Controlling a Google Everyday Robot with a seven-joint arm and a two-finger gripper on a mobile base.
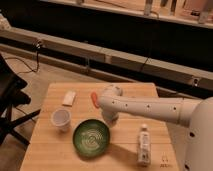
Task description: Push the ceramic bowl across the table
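Light-wood table (55, 150), one, plank grain visible. One white arm (150, 107) reaches in from the right across its middle. One dark-green bowl (92, 137) sits near centre, toward the near edge, pale swirls inside, nothing in it. Gripper (111, 121) hangs just right and far of the bowl rim; finger state cannot be told. One white bottle (144, 145) lies near right. One white cup (61, 120) left of bowl, contents not visible. One pale packet (69, 98) far left. One orange item (93, 99) beside the arm.
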